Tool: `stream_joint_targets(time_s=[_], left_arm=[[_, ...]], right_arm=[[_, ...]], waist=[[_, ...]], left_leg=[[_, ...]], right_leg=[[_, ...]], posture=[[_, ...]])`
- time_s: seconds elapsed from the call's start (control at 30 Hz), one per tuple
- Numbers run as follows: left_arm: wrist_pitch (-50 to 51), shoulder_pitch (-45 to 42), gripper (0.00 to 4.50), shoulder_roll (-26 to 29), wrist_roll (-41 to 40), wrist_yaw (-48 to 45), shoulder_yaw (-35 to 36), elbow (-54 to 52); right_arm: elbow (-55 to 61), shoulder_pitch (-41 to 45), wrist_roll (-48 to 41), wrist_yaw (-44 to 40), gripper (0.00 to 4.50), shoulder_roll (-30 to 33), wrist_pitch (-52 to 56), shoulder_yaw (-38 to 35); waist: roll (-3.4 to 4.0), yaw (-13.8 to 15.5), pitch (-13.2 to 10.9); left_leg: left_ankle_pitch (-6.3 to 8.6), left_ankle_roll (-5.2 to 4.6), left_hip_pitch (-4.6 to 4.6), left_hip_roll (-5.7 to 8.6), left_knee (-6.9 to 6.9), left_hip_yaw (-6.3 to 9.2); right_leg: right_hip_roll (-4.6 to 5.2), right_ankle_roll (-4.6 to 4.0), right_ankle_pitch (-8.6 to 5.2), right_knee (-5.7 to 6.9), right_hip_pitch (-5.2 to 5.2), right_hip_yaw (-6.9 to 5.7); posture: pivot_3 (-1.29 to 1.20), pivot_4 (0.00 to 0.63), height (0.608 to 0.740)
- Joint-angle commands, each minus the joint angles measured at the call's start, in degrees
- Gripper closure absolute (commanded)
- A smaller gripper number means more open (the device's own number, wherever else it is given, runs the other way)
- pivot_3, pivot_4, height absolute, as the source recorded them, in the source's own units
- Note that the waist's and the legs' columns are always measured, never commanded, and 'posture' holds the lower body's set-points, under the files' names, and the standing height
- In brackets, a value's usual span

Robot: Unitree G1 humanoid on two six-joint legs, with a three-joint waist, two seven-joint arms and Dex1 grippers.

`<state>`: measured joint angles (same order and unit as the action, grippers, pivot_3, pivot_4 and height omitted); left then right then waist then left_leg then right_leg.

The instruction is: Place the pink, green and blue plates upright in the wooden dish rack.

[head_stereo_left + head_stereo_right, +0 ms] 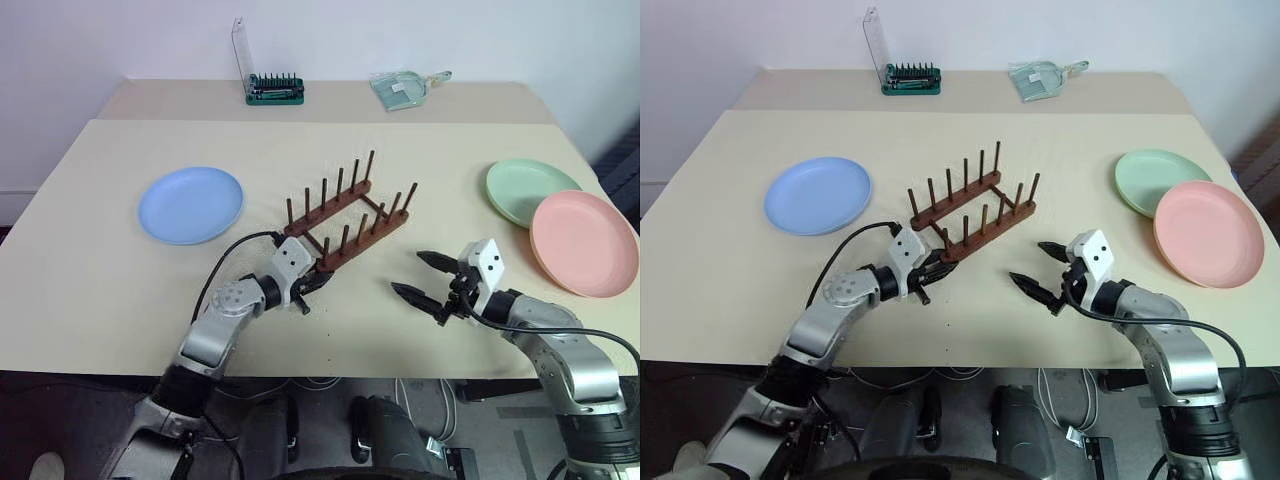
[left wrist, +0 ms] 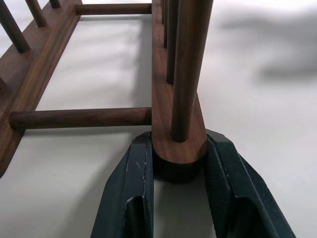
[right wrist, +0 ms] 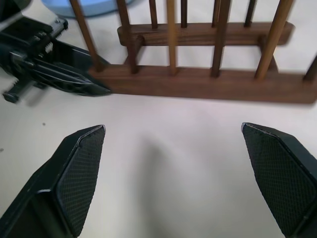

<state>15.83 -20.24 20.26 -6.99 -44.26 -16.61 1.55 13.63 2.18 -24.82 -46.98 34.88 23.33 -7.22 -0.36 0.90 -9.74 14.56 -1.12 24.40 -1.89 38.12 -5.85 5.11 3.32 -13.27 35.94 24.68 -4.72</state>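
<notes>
Table (image 1: 120,290): beige top against a white wall, carrying everything.
Wooden dish rack (image 1: 350,212): mid-table, set diagonally, empty of plates.
Blue plate (image 1: 190,204): flat, left of rack.
Green plate (image 1: 525,190) and pink plate (image 1: 582,241): flat at right, pink overlapping green's edge.
Left gripper (image 2: 178,166): fingers clamped on the rack's near rail end, probably to steady or reposition it.
Right gripper (image 1: 428,275): fingers wide apart, empty, hovering right of the rack.

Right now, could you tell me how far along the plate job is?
No plate is racked yet. The left gripper is clamped on the near end of the wooden rack; the right gripper is open beside it. Blue plate, green plate and pink plate lie flat.
</notes>
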Motion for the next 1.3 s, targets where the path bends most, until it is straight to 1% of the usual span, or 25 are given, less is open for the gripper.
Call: stream_joint_targets(time_s=[0.03, 0.13, 0.4, 0.47, 0.53, 0.57, 0.67, 0.7, 0.87, 0.93, 0.97, 1.03, 1.1, 1.13, 1.17, 1.2, 1.23, 1.3], left_arm=[[-2.9, -3.2, 3.71, 1.8, -2.9, -10.3, -1.3, 1.9], [-5.5, -7.2, 3.71, 3.5, -3.8, -18.0, -1.6, 6.8], [-11.7, -11.9, 3.71, 2.9, -1.8, -23.7, -1.7, 17.2], [-11.3, -12.1, 3.71, 2.6, -2.7, -25.4, -1.5, 18.5], [-10.9, -12.1, 2.69, 2.5, -3.3, -26.1, -0.9, 18.9], [-10.8, -12.1, 2.29, 2.4, -3.2, -26.1, -0.7, 19.1], [-11.2, -11.3, 0.76, 2.9, -2.7, -24.6, 0.5, 18.2], [-11.0, -10.6, 0.32, 3.4, -2.8, -24.0, 1.1, 17.3], [-9.1, -5.5, 0.32, 6.8, -4.0, -21.6, 4.5, 11.2], [-7.0, -2.1, 0.28, 8.8, -5.8, -21.5, 6.2, 7.0], [-5.7, -0.1, 0.79, 9.8, -7.2, -21.9, 7.2, 4.4], [-3.6, 3.3, 1.45, 11.5, -9.4, -23.0, 7.7, -0.4], [-1.9, 5.6, 2.57, 12.7, -10.5, -24.0, 7.0, -4.1], [-1.5, 6.6, 3.05, 12.8, -10.2, -23.7, 6.1, -5.7], [-0.9, 7.0, 3.61, 12.4, -9.4, -22.9, 4.9, -6.7], [-0.4, 7.3, 4.12, 12.2, -8.7, -22.3, 4.1, -7.4], [0.4, 7.2, 4.48, 11.3, -7.4, -21.0, 2.5, -8.0], [1.4, 6.9, 4.48, 10.5, -6.0, -19.5, 0.8, -8.6]], right_arm=[[0.5, -1.6, -0.5, -2.1, 0.0, 2.8, -0.5, -2.3], [1.9, -4.6, -1.0, -3.8, 0.0, 5.0, 0.2, -2.9], [4.1, -8.2, -1.0, -2.8, 0.0, 5.2, 0.0, -4.1], [4.2, -8.6, -0.5, -2.2, 0.0, 5.1, -0.4, -4.5], [4.2, -8.7, -0.5, -1.9, 0.0, 5.1, -0.6, -4.8], [4.2, -8.8, -0.5, -1.8, 0.0, 5.2, -0.6, -4.9], [3.7, -8.9, -0.2, -1.8, 0.0, 5.8, -0.9, -5.3], [3.3, -8.8, -0.1, -1.9, 0.0, 6.1, -1.0, -5.4], [1.8, -8.7, 0.5, -2.3, 0.0, 7.6, -1.5, -6.6], [1.4, -8.8, 0.6, -2.9, 0.52, 8.1, -1.4, -6.4], [1.5, -9.0, 0.5, -3.4, 0.84, 8.4, -1.3, -6.1], [1.6, -8.9, 0.8, -4.0, 1.74, 8.6, -1.1, -5.4], [1.4, -8.5, 1.3, -4.1, 2.89, 8.6, -1.0, -4.5], [1.2, -8.2, 2.0, -4.0, 3.35, 8.6, -1.0, -3.7], [0.9, -7.8, 2.8, -3.7, 3.94, 8.4, -1.2, -2.8], [0.7, -7.6, 3.4, -3.6, 4.43, 8.2, -1.4, -2.2], [0.4, -7.0, 4.4, -2.8, 4.5, 7.9, -1.6, -1.3], [0.0, -6.3, 5.5, -1.9, 4.5, 7.6, -1.8, -0.3]], waist=[[-0.02, 0.0, 0.0], [-0.03, 0.0, 0.0], [-0.08, -0.1, 0.0], [-0.08, -0.1, 0.0], [-0.08, -0.1, 0.0], [-0.1, -0.1, -0.1], [-0.11, -0.1, -0.1], [-0.11, -0.1, -0.1], [-0.11, -0.4, -0.1], [-0.11, -0.3, -0.1], [-0.1, -0.4, -0.1], [-0.09, -0.3, -0.1], [-0.09, -0.1, -0.1], [-0.09, -0.1, -0.1], [-0.09, 0.0, -0.1], [-0.09, 0.0, -0.1], [-0.09, 0.0, -0.1], [-0.09, 0.0, -0.1]], left_leg=[[0.01, -0.01, 0.02, 0.0, 0.0, 0.0], [0.03, -0.04, 0.06, 0.0, 0.0, 0.0], [0.03, -0.06, 0.05, -0.01, -0.01, 0.0], [0.03, -0.06, 0.05, -0.01, 0.0, 0.0], [0.03, -0.06, 0.05, 0.0, 0.0, 0.0], [0.03, -0.06, 0.05, 0.0, 0.0, -0.01], [0.03, -0.07, 0.05, 0.0, 0.0, 0.0], [0.03, -0.07, 0.05, 0.0, 0.01, 0.0], [0.02, -0.07, 0.01, -0.05, 0.01, 0.0], [0.02, -0.06, 0.0, -0.07, 0.0, 0.01], [0.02, -0.06, 0.0, -0.07, 0.0, 0.01], [0.03, -0.06, 0.01, -0.08, 0.0, 0.0], [0.03, -0.05, 0.01, -0.07, 0.0, 0.0], [0.03, -0.05, 0.01, -0.04, 0.0, 0.0], [0.04, -0.04, 0.01, -0.03, 0.01, 0.01], [0.04, -0.04, 0.01, -0.01, 0.01, 0.01], [0.04, -0.04, 0.01, 0.01, 0.01, 0.0], [0.04, -0.04, 0.01, 0.05, 0.01, 0.0]], right_leg=[[0.0, 0.0, 0.0, -0.02, 0.0, 0.0], [-0.01, 0.02, -0.02, -0.06, 0.02, -0.04], [-0.03, 0.05, -0.02, -0.03, 0.02, -0.04], [-0.03, 0.06, -0.02, -0.02, 0.01, -0.04], [-0.03, 0.06, -0.03, -0.03, 0.0, -0.04], [-0.02, 0.07, -0.03, -0.04, 0.0, -0.04], [-0.02, 0.07, -0.03, -0.02, 0.0, -0.04], [-0.03, 0.07, -0.02, -0.02, 0.0, -0.04], [-0.06, 0.07, -0.03, 0.03, 0.01, -0.02], [-0.06, 0.06, -0.03, 0.04, 0.02, -0.02], [-0.06, 0.06, -0.03, 0.04, 0.02, -0.02], [0.02, 0.06, -0.04, 0.03, 0.03, -0.01], [0.04, 0.05, -0.04, 0.02, 0.03, -0.01], [0.1, 0.05, -0.04, 0.02, 0.02, -0.01], [0.13, 0.05, -0.04, 0.01, 0.01, -0.02], [0.16, 0.05, -0.04, 0.0, 0.0, -0.03], [0.22, 0.06, -0.04, 0.0, 0.0, -0.05], [0.27, 0.06, -0.04, -0.01, -0.02, -0.05]], posture=[[0.0, 0.15, 0.74], [0.0, 0.15, 0.74], [0.0, 0.15, 0.74], [0.0, 0.15, 0.74], [0.0, 0.15, 0.74], [0.0, 0.15, 0.74], [0.0, 0.15, 0.74], [0.0, 0.15, 0.74], [0.0, 0.15, 0.74], [0.0, 0.15, 0.74], [0.0, 0.15, 0.74], [0.0, 0.15, 0.74], [0.0, 0.15, 0.74], [0.0, 0.15, 0.74], [0.0, 0.15, 0.74], [0.0, 0.15, 0.74], [0.0, 0.15, 0.74], [0.0, 0.15, 0.74]])
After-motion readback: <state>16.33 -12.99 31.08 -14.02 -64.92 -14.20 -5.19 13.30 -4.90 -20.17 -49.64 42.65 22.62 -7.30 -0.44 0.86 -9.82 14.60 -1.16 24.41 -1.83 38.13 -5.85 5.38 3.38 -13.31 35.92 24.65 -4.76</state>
